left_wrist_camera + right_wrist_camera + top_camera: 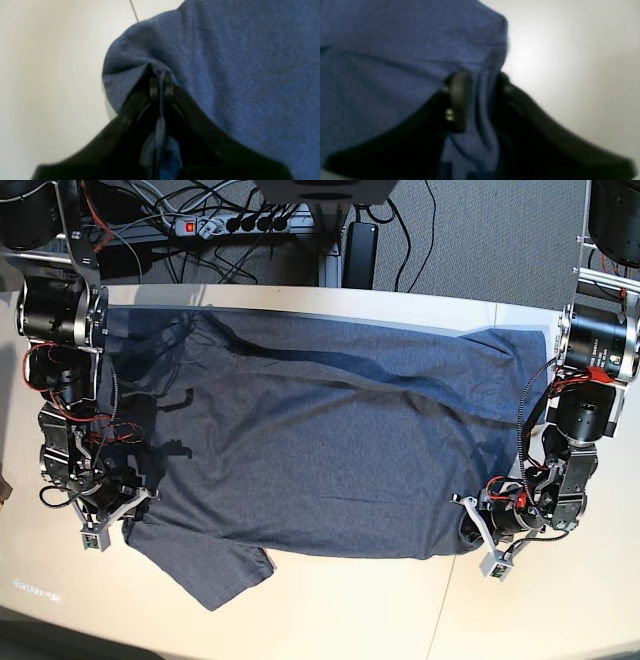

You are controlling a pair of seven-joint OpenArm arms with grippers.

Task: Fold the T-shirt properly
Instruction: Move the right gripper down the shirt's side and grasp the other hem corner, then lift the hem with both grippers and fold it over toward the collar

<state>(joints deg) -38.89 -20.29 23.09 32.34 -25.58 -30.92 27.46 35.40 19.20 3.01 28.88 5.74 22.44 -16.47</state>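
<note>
The dark heather-grey T-shirt [330, 450] lies spread flat across the table, plain side up, with one sleeve [215, 575] sticking out at the front left. My left gripper [478, 535] is at the shirt's front right corner. In the left wrist view the left gripper [161, 85] is shut, pinching a fold of the T-shirt [225, 62]. My right gripper [125, 515] sits at the shirt's front left edge. In the right wrist view the right gripper [481, 87] is closing on a bunched ridge of the T-shirt [382, 50] between its fingers.
The pale table [350, 610] shows bare along the front edge. A power strip [230, 222] and loose cables lie on the floor behind the table. The arm bases stand at the table's left [55, 315] and right [600, 340] edges.
</note>
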